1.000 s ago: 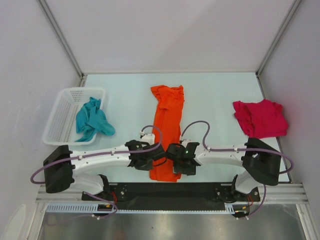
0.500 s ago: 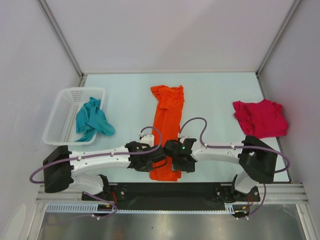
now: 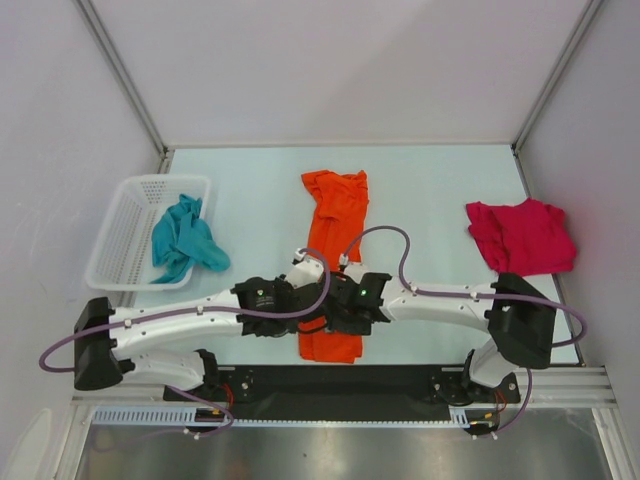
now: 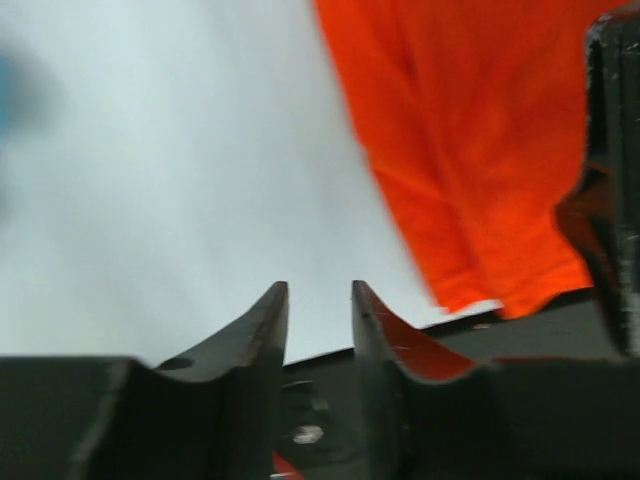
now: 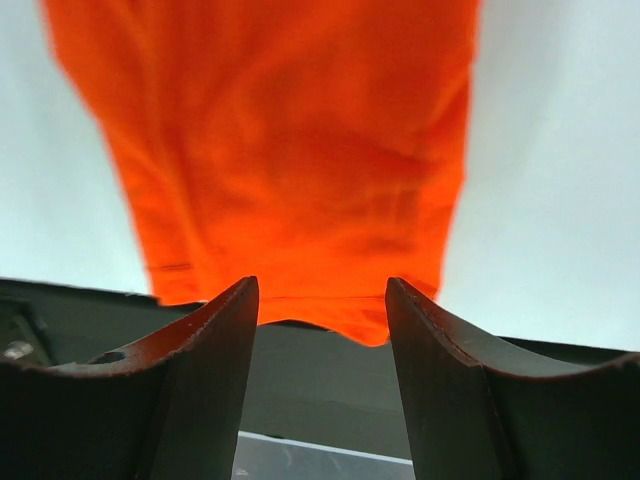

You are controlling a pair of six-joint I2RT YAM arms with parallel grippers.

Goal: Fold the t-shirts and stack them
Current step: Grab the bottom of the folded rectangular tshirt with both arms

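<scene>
Top external view showed both arms drawn in over the near half of the bright orange cloth t-shirt (image 3: 335, 215), lying lengthwise on the bench (image 3: 430, 190). My left tool (image 4: 318, 292) had just released, jaws slightly parted on nothing. My right tool (image 5: 320, 285) stood wide and empty near the hem. Regripping for a fold looked next. I counted three shirts: that one, one crimson red t-shirt (image 3: 520, 238), and one teal t-shirt (image 3: 182, 240) spilling from the single white mesh basket (image 3: 125, 225).
</scene>
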